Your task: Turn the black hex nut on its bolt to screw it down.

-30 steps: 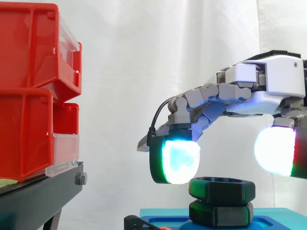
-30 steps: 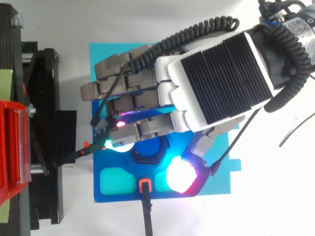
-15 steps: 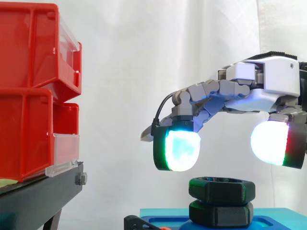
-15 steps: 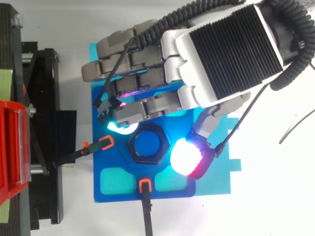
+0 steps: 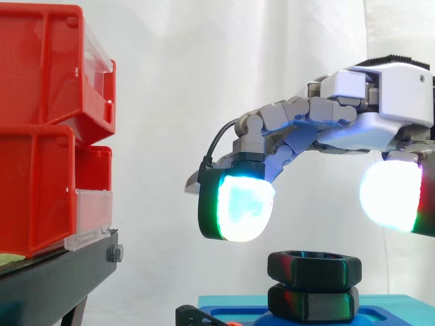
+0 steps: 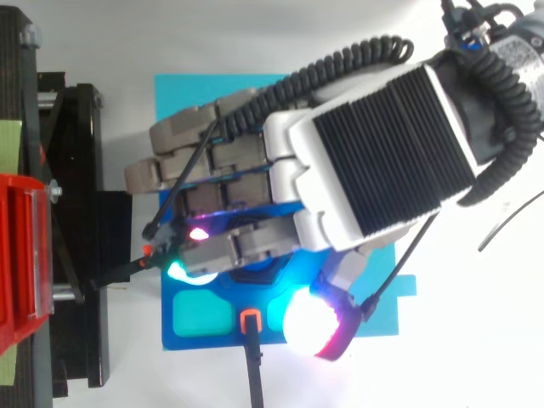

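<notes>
White curtain (image 5: 204, 81) behind — side view shows fingers (image 5: 238, 207) released, seemingly clear above black hex nut (image 5: 312, 268).

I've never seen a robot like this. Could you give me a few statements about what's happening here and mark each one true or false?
1. The hand hovers above the black hex nut without touching it. True.
2. The red bins stand at the right of the side view. False: they stand at its left, on a black stand.
3. The nut sits above a blue base. True.
4. The hand holds a screwdriver. False: its fingers are relaxed and hold nothing.
</notes>
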